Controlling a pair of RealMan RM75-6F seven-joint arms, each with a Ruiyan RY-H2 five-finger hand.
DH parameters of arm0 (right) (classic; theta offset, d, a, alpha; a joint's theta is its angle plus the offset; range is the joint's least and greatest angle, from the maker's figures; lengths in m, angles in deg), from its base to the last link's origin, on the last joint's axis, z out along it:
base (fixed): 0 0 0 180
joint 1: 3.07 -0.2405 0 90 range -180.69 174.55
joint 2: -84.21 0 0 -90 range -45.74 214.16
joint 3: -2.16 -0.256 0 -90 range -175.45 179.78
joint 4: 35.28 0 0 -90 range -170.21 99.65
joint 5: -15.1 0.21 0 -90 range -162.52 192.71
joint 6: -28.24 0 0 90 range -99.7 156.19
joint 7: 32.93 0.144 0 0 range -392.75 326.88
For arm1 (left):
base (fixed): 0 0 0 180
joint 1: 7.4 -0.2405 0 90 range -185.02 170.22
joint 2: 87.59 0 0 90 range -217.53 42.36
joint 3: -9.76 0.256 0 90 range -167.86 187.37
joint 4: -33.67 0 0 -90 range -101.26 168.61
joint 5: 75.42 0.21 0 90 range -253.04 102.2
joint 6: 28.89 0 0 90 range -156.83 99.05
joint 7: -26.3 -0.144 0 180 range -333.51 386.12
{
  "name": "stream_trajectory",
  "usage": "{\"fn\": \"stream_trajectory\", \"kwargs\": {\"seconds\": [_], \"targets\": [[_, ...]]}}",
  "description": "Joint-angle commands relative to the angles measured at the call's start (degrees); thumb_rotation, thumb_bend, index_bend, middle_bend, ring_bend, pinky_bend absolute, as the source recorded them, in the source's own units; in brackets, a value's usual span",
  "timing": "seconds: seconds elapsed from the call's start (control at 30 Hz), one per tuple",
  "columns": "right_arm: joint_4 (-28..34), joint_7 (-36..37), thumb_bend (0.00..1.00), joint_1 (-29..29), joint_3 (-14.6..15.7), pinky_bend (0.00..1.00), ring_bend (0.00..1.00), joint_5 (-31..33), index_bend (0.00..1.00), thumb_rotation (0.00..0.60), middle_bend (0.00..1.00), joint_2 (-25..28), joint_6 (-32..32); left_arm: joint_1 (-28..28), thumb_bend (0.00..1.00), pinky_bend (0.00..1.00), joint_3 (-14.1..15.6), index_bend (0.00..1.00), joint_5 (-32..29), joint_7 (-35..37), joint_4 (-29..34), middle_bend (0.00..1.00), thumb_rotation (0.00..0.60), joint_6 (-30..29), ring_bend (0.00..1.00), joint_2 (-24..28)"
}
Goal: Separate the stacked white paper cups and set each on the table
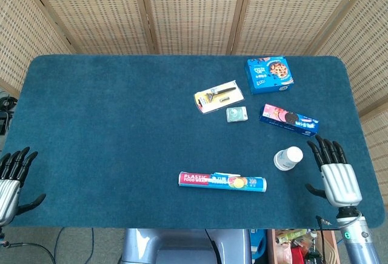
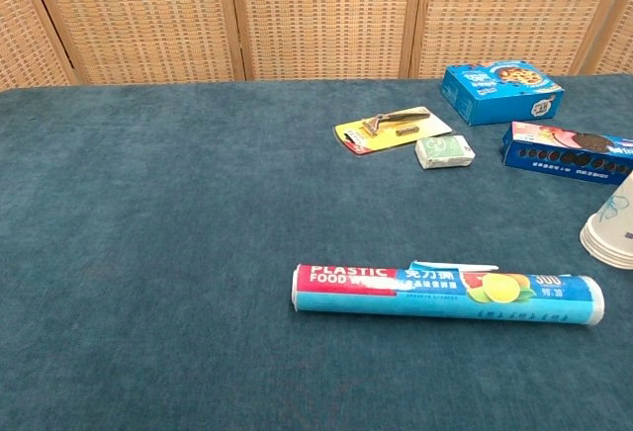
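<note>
The stack of white paper cups (image 1: 288, 158) stands upside down on the blue table near its right front; the chest view shows its rims (image 2: 612, 230) cut off by the right edge. My right hand (image 1: 335, 175) hovers just right of the stack, palm down, fingers spread, holding nothing and not touching the cups. At the front left corner of the table my left hand (image 1: 11, 181) also hovers with fingers apart and empty. Neither hand shows in the chest view.
A roll of plastic food wrap (image 1: 222, 181) lies in front of the cups to the left. Behind them lie a cookie sleeve (image 1: 289, 118), a blue cookie box (image 1: 270, 75), a small green packet (image 1: 236, 114) and a carded razor (image 1: 217, 97).
</note>
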State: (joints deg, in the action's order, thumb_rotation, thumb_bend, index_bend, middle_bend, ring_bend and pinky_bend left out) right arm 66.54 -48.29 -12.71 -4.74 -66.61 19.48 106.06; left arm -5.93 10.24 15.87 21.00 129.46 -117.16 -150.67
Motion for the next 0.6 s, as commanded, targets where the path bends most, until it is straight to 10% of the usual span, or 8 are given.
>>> {"fn": "stream_trajectory", "kwargs": {"seconds": [0.03,0.6], "targets": [[1.24,-2.79,0.12,-3.27,-2.38,0.14,0.0,5.45,0.18,0.6,0.03,1.35,-4.89,0.29,0.2,0.0,-0.26,0.0,-0.33,0.15,-0.26,0.0,0.6,0.33,0.0,-0.19],[-4.72,-6.77,0.13,-9.71,-3.56,0.19,0.0,19.1,0.21,0.6,0.05,-2.66,-13.73,1.32,0.2,0.0,-0.75,0.0,-2.02,1.01,-1.92,0.0,0.6,2.11,0.0,-1.21]]}}
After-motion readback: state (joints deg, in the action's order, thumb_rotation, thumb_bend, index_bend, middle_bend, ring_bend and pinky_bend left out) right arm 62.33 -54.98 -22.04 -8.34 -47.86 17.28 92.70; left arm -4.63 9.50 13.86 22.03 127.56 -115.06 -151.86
